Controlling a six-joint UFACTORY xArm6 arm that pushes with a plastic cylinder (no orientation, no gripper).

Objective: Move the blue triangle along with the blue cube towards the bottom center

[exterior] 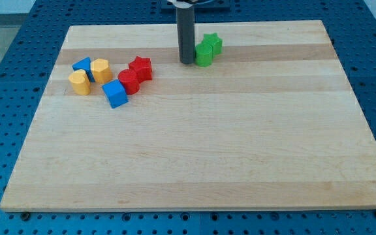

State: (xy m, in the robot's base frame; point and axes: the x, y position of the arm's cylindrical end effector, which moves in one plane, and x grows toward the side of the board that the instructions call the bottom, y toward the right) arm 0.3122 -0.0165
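Observation:
The blue triangle (81, 65) lies at the view's upper left, wedged behind two yellow blocks. The blue cube (115, 93) sits just below and right of them, touching a red block. My tip (187, 62) rests on the board at the view's top centre, right beside the left side of a green block (203, 55). It is far to the right of both blue blocks.
Two yellow blocks (79, 83) (100, 70) flank the blue triangle. A red cylinder-like block (128, 81) and a red star (140, 68) sit right of the blue cube. A green star (212, 44) is behind the green block. The wooden board (194, 163) lies on a blue pegboard table.

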